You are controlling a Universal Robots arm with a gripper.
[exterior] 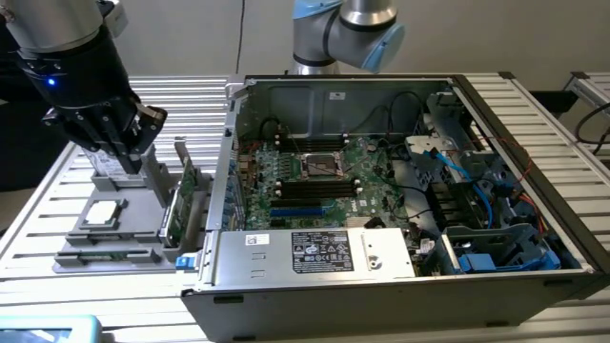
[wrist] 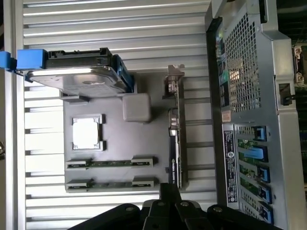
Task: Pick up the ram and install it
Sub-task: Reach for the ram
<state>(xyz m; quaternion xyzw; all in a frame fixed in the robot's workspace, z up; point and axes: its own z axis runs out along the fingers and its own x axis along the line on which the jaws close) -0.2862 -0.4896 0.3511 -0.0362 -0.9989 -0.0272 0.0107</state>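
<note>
an open computer case (exterior: 381,307) stands beside a grey parts tray (wrist: 115,143).

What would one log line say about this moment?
fingers: shut, over parts tray | ram: lying in tray | computer case: open, motherboard exposed

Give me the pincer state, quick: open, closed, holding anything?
Pincer: closed, holding nothing; the ram lies in the grey tray.
</note>
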